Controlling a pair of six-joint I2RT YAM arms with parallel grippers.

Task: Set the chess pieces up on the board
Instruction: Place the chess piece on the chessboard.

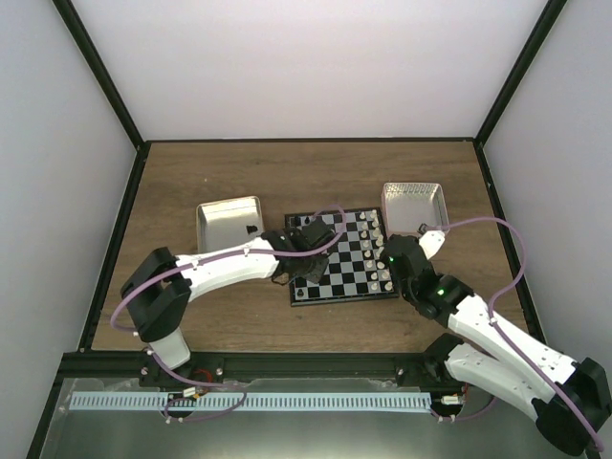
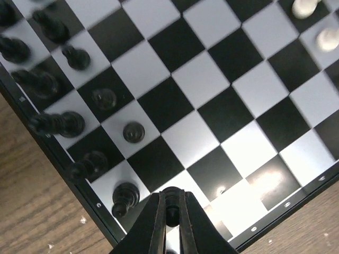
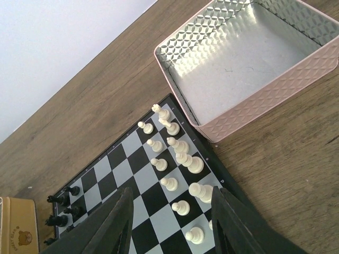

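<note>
The board lies mid-table. My left gripper hovers over its left side. In the left wrist view the left gripper is shut on a small black chess piece, held just above a white square by the board's near corner. Several black chess pieces stand in two rows along the board's left edge, one right beside my fingers. My right gripper is open above the board's right side, where white pieces stand in two rows.
A silver tin sits left of the board, touching distance from my left arm. An empty embossed tin, also, stands at the board's far right corner. A yellow tin corner shows beyond the black rows.
</note>
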